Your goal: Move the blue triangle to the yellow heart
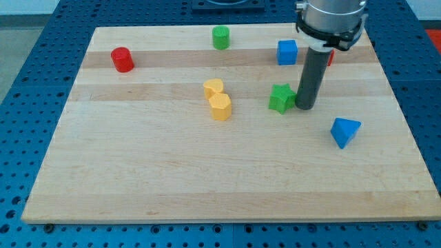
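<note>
The blue triangle (344, 131) lies at the view's right, a little below the middle of the board. The yellow heart (213, 88) sits near the centre, touching a yellow hexagon (220, 107) just below it. My tip (305, 107) rests on the board right next to the green star (281, 98), on its right side. The tip is up and to the left of the blue triangle, about a block's width away from it.
A blue cube (287, 52) stands at the view's top right, with a red block (329, 56) mostly hidden behind the rod. A green cylinder (220, 37) is at top centre and a red cylinder (122, 59) at top left. The wooden board (138, 172) ends near the triangle's right.
</note>
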